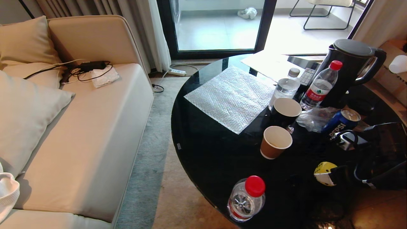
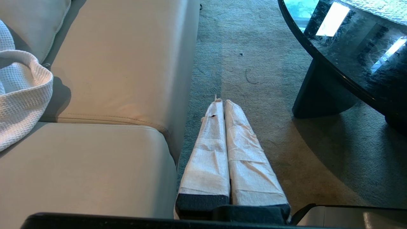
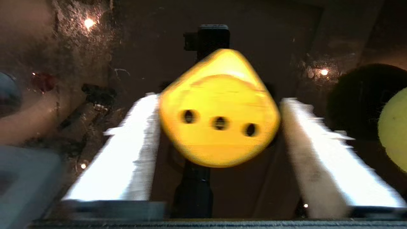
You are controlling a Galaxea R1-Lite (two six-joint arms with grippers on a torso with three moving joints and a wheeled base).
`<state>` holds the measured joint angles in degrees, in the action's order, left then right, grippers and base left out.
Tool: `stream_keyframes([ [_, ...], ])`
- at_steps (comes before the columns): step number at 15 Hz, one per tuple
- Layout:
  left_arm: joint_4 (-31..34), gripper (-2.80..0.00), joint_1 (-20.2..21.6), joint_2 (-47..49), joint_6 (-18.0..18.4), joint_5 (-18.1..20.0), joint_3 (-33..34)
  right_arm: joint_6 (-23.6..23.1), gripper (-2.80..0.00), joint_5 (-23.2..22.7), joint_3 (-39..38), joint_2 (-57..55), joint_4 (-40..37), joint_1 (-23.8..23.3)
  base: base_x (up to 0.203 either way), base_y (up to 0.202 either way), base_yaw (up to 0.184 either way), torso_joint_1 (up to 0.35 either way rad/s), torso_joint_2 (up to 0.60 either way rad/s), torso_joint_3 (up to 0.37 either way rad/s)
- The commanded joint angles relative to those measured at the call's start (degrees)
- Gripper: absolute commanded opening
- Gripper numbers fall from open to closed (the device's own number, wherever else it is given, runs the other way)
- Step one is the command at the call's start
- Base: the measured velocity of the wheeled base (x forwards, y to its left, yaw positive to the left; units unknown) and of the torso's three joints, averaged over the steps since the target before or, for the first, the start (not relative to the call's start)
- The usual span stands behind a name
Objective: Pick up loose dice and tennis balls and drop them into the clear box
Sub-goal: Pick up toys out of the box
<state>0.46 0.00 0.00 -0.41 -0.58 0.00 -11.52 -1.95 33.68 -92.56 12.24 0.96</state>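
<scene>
**Reaching for the yellow die on the black counter**

Straddling the yellow die (image 3: 219, 111), the right gripper (image 3: 219, 149) has its two white-padded fingers (image 3: 127, 152) spread, one on each side of the cube. One finger looks to be touching the die's edge or just beside it, and a narrow gap shows at the other; whether the die is actually pinched cannot be told. The die shows a face with three dots in a row. In the head view the same die (image 1: 324, 173) sits near the right edge of the round black counter (image 1: 216, 152), with the dark arm reaching in from the right.

A tennis ball (image 3: 394, 130) lies just beside the outer finger, partly out of view.

Elsewhere on the counter stand a brown paper cup (image 1: 276, 141), a black cup (image 1: 286, 111), a water bottle with a red cap (image 1: 246, 198), a blue soda can (image 1: 341, 121), a black kettle (image 1: 353, 68) and a sheet of bubble wrap (image 1: 232, 97).

The left gripper (image 2: 222, 101) hangs parked above the carpet (image 2: 264, 79) beside the beige sofa (image 2: 111, 79), its wrapped fingers pressed together.
</scene>
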Motion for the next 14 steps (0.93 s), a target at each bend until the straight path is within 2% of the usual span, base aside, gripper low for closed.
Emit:
stream_keyframes([
  [1,-0.02,-2.80,0.00,0.00,-0.02,-0.04,0.09,-0.52,-2.80,0.02,-0.02,0.01,0.07,0.09,0.000,0.000,0.000,0.000,0.00,0.000],
  [6,-0.02,-2.80,0.00,0.00,-0.02,-0.04,0.09,-0.78,-2.80,0.19,-0.20,0.48,0.02,0.09,0.000,0.000,0.000,0.000,0.00,0.000],
  [14,-0.02,-2.80,0.00,0.00,-0.02,-0.04,0.00,-0.78,-2.80,0.28,-2.58,9.07,-1.44,0.00,0.000,0.000,0.000,0.000,0.00,0.000],
])
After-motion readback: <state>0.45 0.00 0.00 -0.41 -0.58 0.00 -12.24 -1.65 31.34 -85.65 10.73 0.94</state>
